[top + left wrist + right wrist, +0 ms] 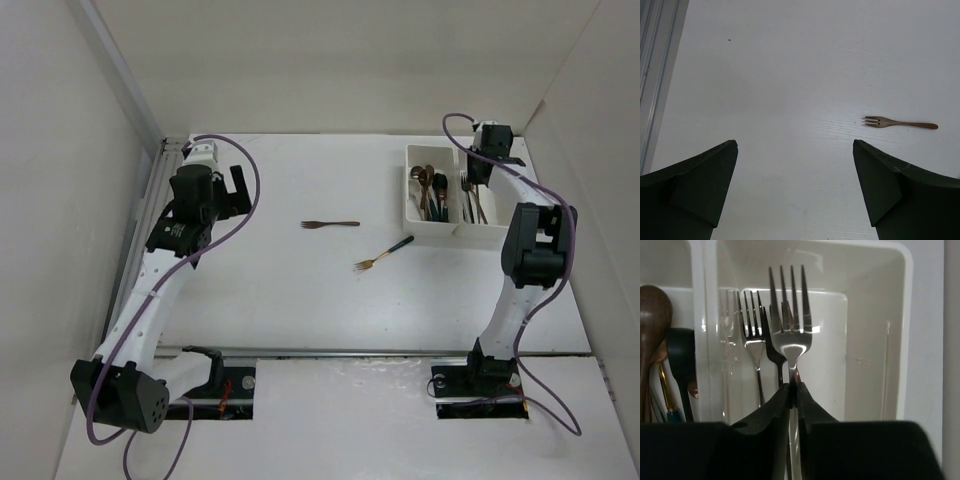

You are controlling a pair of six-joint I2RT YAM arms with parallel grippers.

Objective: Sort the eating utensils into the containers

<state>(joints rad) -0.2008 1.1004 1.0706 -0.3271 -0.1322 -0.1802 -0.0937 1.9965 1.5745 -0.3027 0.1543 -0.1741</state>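
Note:
Two joined white bins (440,232) stand at the back right. The left bin (697,340) holds spoons (428,190), the right bin (875,315) holds forks (472,200). My right gripper (794,386) is shut on a silver fork (790,320) by its neck, tines pointing away, over the right bin; two forks (752,337) lie below it. My left gripper (795,145) is open and empty above the table at the back left. A brown wooden fork (330,224) lies mid-table, also in the left wrist view (900,123). A gold fork with a dark green handle (383,254) lies nearer the bins.
White walls enclose the table. A metal rail (140,230) runs along the left edge, also in the left wrist view (657,75). Purple cables hang from both arms.

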